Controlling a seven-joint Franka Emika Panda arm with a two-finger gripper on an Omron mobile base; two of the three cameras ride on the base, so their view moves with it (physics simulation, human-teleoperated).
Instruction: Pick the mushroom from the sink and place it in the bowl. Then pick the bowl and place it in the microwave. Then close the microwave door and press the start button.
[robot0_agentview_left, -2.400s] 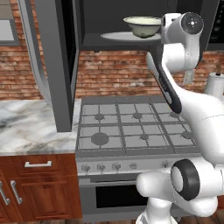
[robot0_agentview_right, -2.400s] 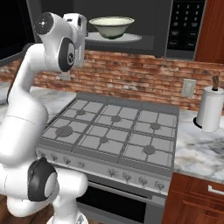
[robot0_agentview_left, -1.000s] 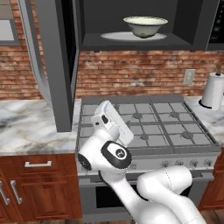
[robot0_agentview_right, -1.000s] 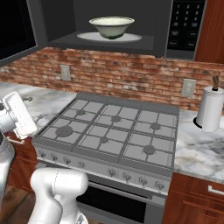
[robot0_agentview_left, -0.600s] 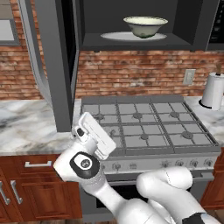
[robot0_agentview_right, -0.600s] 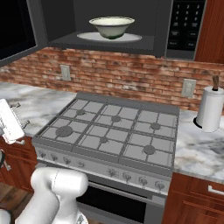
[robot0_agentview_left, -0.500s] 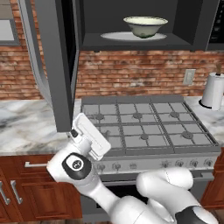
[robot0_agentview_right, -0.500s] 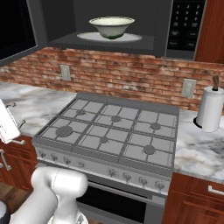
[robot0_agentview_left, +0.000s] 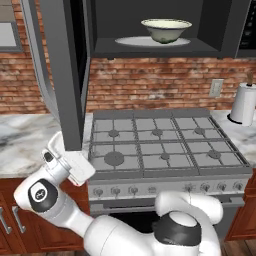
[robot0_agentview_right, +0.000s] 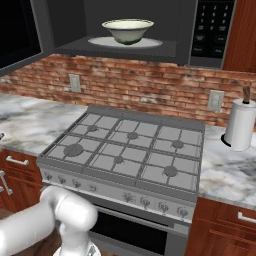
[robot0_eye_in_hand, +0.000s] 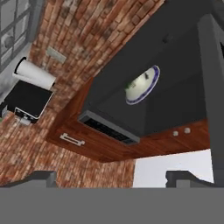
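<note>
Two base cameras look forward and down from behind the arm, left and right, sharing the stove (robot0_agentview_left: 162, 150) and the open microwave (robot0_agentview_right: 131, 47) above with the bowl (robot0_agentview_left: 166, 30) inside. The hand camera, low at the near left, tilts steeply upward toward the microwave's underside and the brick wall (robot0_eye_in_hand: 92, 39).

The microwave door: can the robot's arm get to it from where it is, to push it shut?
Probably yes: the end effector sits low beside the open microwave door, jaws open and empty, with nothing between them.
</note>
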